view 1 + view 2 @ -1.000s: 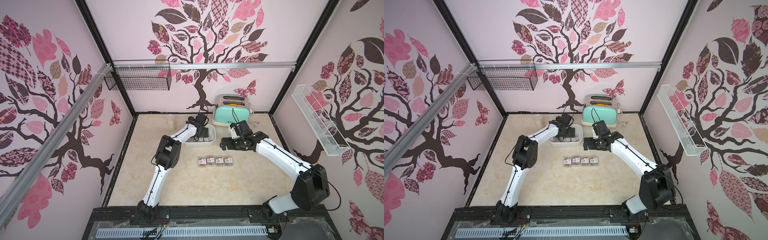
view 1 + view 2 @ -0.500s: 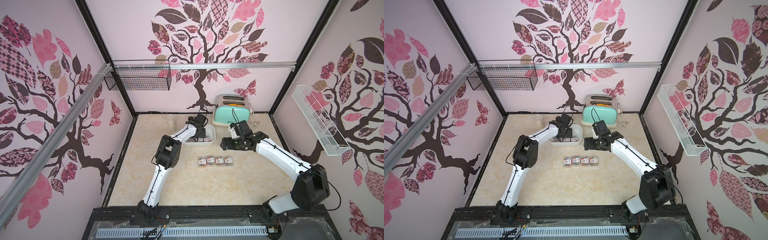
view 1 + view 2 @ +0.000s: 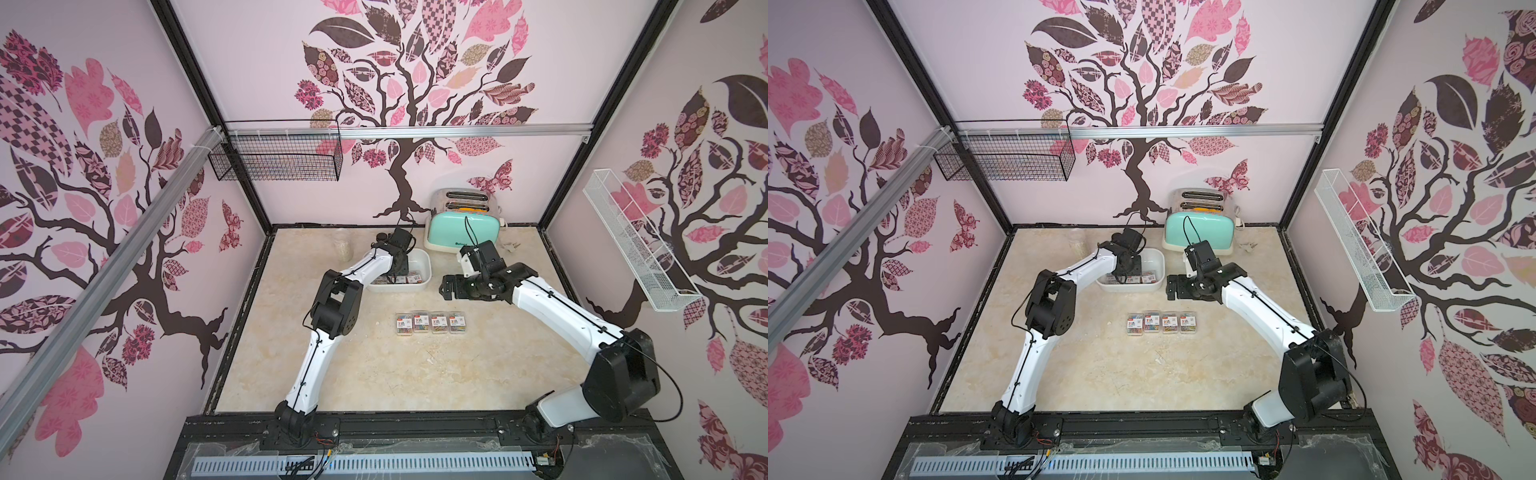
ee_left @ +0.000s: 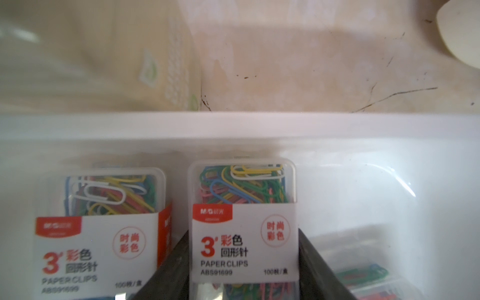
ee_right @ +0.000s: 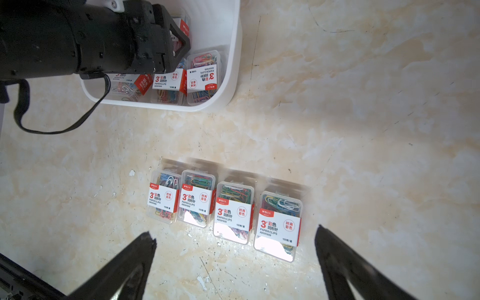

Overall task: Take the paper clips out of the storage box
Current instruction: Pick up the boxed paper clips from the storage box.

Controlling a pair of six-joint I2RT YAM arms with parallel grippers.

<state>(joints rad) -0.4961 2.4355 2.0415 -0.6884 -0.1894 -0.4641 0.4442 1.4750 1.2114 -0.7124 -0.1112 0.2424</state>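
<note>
The white storage box (image 3: 424, 261) stands at the back middle of the table. My left gripper (image 4: 244, 240) reaches into it, and both black fingers (image 4: 171, 262) press the sides of one clear case of paper clips (image 4: 242, 187), so it is shut on that case. Another case (image 4: 104, 233) lies beside it, and more cases (image 5: 202, 75) show in the box (image 5: 233, 65). Several cases (image 3: 430, 323) lie in a row on the table in front. My right gripper (image 5: 234, 231) hovers open above the table near that row, holding nothing.
A mint-green toaster (image 3: 463, 232) stands behind the box on the right. A clear jar (image 3: 341, 246) stands at the back left. A black wire basket (image 3: 276, 156) hangs on the back wall and a white wire shelf (image 3: 636, 245) on the right wall.
My left gripper's jaws have closed onto a case inside the storage box. The right arm has stayed almost where it was, still open.
</note>
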